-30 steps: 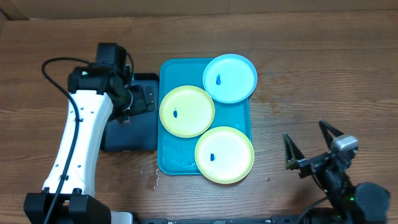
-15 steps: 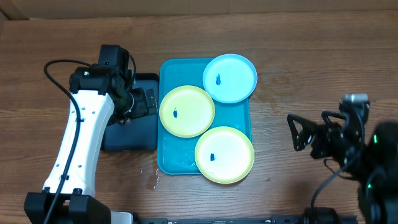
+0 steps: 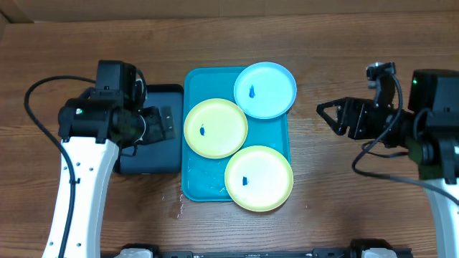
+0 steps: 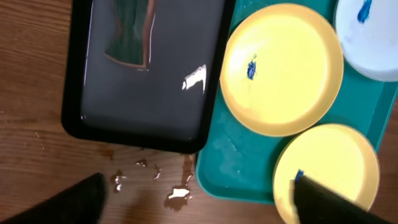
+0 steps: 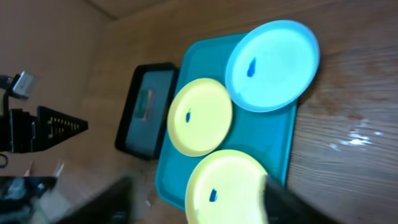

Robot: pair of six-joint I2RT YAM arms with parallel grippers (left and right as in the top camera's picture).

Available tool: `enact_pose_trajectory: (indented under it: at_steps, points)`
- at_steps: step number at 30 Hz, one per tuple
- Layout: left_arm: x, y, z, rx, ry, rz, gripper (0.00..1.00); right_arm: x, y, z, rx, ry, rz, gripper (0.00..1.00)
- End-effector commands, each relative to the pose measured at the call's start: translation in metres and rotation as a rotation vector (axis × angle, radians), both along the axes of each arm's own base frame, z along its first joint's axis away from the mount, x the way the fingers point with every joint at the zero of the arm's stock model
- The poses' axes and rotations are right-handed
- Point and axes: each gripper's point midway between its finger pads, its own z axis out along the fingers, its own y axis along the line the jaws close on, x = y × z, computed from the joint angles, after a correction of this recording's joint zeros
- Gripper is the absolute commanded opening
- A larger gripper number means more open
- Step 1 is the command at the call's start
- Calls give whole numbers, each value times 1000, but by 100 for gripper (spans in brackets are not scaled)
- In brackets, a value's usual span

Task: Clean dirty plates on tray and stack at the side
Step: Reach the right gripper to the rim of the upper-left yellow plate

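Three dirty plates lie on the turquoise tray (image 3: 192, 172). The light blue plate (image 3: 265, 89) is at the far right corner, one yellow-green plate (image 3: 215, 127) at the middle left and another yellow-green plate (image 3: 259, 178) at the near right. Each has a small blue smudge. My left gripper (image 3: 166, 122) hovers open over the black tray (image 3: 150, 154), left of the plates. My right gripper (image 3: 328, 119) hangs open in the air, right of the tray, holding nothing. The left wrist view shows both yellow-green plates (image 4: 280, 68) and the tray (image 4: 236, 162); the right wrist view shows all three (image 5: 273, 62).
The black tray (image 4: 143, 93) beside the turquoise one holds water and a green sponge (image 4: 130, 37). Water drops (image 4: 180, 196) lie on the wooden table by the tray's near left corner. Bare wood stretches right of the tray under my right arm.
My right arm has swung from the near right corner up toward the tray's right side. The left arm shifted slightly, its gripper still over the black tray. The plates stayed put.
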Motion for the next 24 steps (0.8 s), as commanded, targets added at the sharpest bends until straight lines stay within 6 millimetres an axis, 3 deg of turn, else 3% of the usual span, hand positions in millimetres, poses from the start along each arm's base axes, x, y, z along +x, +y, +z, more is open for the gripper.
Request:
enact_pose_trajectory:
  at_steps: [1,2,10,16,24]
  points:
    - [-3,0,3,8,-1,-35,22,2,8,7,36,-11,45,12]
    - [-5,0,2,12,5,-42,4,4,9,3,35,3,47,12]
    - [-5,-4,2,-13,9,-44,4,16,32,-49,-57,193,5,27]
    - [-6,-5,2,-16,10,-45,4,30,69,-91,-147,266,53,39]
    - [-7,-4,1,-15,20,-45,4,49,110,-149,-244,321,64,41]
